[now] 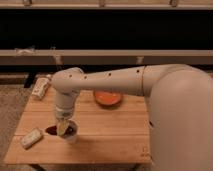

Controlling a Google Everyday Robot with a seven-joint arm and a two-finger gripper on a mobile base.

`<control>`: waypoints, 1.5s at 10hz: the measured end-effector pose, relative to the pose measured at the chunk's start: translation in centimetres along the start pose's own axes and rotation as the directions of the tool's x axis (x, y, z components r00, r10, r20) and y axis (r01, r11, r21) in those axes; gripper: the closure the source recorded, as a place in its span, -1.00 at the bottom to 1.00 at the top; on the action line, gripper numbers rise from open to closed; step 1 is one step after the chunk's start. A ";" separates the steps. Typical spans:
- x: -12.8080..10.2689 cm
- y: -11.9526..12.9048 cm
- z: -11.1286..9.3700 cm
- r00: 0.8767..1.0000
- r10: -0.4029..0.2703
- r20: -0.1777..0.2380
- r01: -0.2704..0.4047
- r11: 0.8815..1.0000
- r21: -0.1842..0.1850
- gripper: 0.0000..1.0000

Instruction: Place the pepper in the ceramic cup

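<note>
One table [110,142], one bowl [107,98], one cup [70,135], one pepper [51,130], two pale packets [31,137] [41,87], one gripper [63,128] at lower left, at the cup.

Light wooden table [110,136] on speckled grey carpet [11,110], dark shelving [150,53] behind.

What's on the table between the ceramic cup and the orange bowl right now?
Only bare wooden tabletop shows between the ceramic cup and the orange bowl in the camera view. The pincer hangs at the cup's mouth.
</note>
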 end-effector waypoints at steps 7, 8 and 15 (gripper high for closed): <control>0.8 -0.9 -0.6 1.000 0.028 0.006 -0.028 0.999 0.032 -0.60; 0.8 -0.9 -0.6 1.000 0.030 0.005 -0.030 0.999 0.034 -0.60; 1.8 -1.3 -1.4 0.999 0.053 0.005 -0.053 0.996 0.074 -0.60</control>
